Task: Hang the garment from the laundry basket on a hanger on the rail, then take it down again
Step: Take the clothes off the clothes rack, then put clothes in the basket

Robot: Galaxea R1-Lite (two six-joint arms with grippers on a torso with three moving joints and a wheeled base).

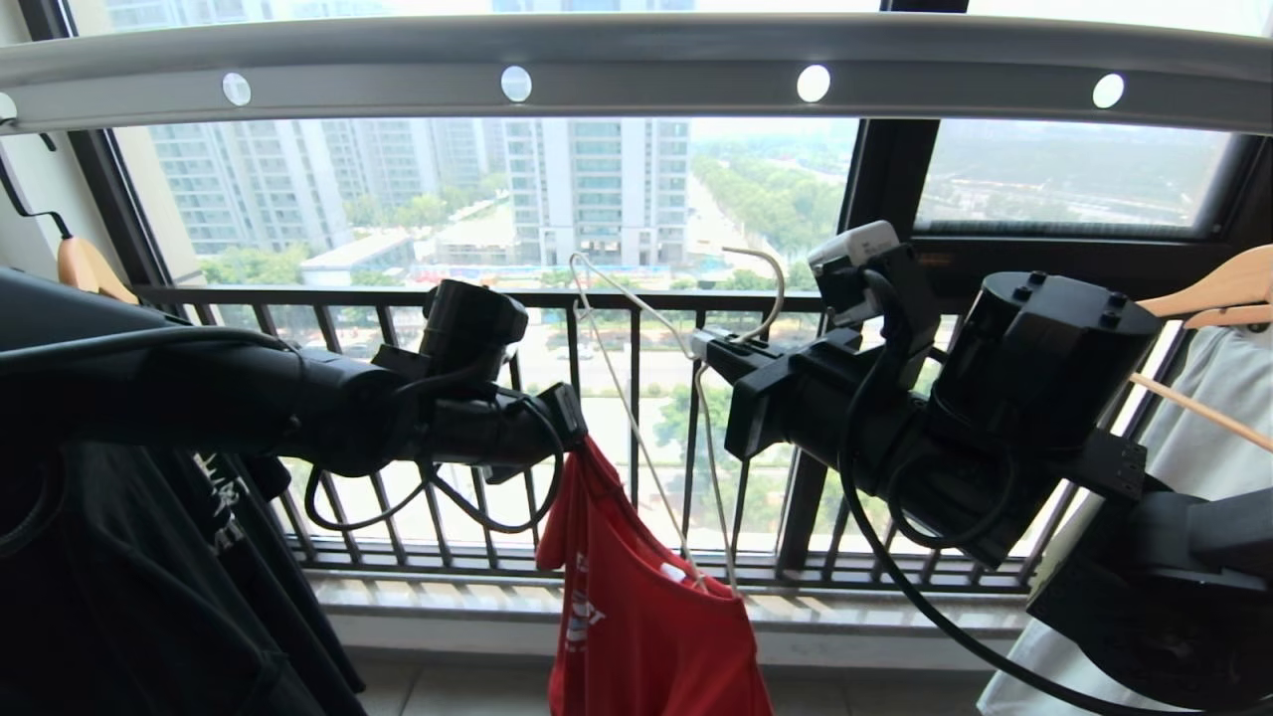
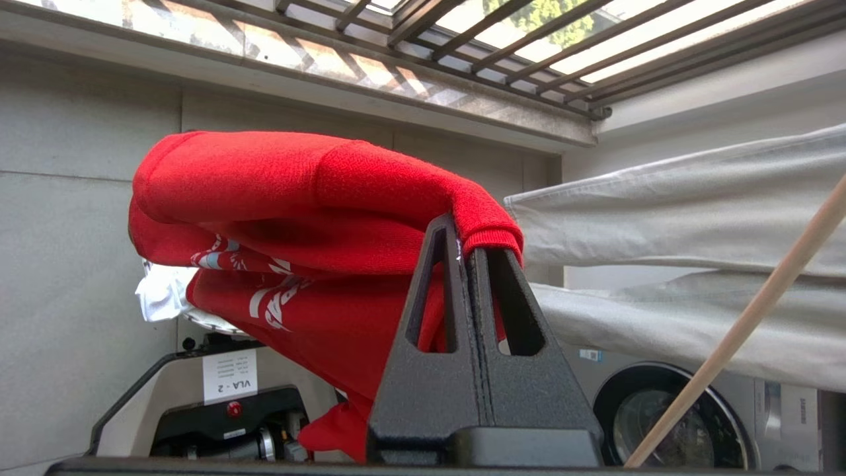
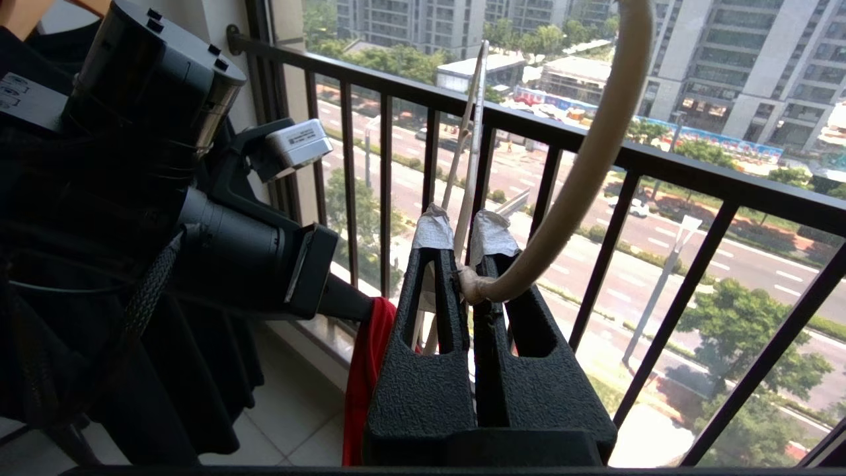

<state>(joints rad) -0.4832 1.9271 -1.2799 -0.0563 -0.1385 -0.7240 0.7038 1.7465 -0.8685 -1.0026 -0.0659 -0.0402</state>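
Up top, the rail spans the whole window, its round holes all empty in this stretch, and below it both arms are out in front of the black window railing. Biggest piece in play is the garment, the red T-shirt, dangling limp under the left gripper, which is clamped tight on a fold of ribbed edge near the collar; in the left wrist view the fabric bunches thickly over the closed tips. Soft, light cloth, so it will sag and slide wherever it isn't pinched, and I'd say that thick hem is the surest place to hold. Over to the right gripper: jaws squeezed shut on the hanger at the twisted neck below its hook, the thin wire frame running down into the shirt's neck opening. That wire looks springy and slick, liable to swivel in the grip, so the neck is the sensible hold. Hook's well short of the rail. The laundry basket isn't in sight.
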